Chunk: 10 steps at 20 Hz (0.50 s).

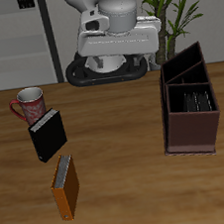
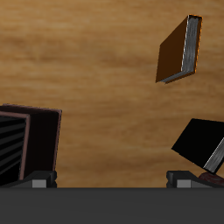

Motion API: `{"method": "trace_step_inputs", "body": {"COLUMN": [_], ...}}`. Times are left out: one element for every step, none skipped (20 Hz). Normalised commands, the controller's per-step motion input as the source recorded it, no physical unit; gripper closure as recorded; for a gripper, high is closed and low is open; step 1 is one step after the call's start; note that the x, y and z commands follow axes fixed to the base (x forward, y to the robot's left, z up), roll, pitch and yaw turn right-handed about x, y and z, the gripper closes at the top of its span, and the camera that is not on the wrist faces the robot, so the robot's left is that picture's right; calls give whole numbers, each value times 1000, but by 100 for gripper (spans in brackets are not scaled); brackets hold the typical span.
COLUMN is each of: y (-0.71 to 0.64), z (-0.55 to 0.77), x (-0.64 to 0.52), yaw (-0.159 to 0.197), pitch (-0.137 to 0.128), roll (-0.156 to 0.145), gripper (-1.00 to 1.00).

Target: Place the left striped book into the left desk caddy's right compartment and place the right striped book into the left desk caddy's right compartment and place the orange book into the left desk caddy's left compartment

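The orange book [image 1: 65,187] stands upright on the table [image 1: 121,163], well apart from the caddy [image 1: 190,109] holding striped books, the jaws spread and empty overhead

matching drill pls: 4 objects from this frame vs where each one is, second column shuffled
1. orange book
2. black book
3. mug
4. left desk caddy

A. holds striped books in its front bay
B. nearest the table's front edge
C. between the mug and the orange book
D. farther back than the black book, just beside it

Pairs: 1-B, 2-C, 3-D, 4-A
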Motion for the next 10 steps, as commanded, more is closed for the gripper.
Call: {"method": "trace_step_inputs", "body": {"y": [-215,-25,-1186,-8,-365,-677,-387,-261,-431,-250], "z": [-3,-12,140,-6,-57,34,10,-39,51,59], "x": [-173,-41,-17,-28,26,101,-66,-40,-29,-69], "yaw": [78,0,84,0,70,15,-76,101,2,47], "pitch": [-39,0,-116,0,-1,-9,-46,-7,-34,-48], "roll": [200,0,-101,0,131,-170,11,125,-60,76], "gripper": [-100,-100,-100,-100,-100,-100,-100,-100,-100,-100]}}
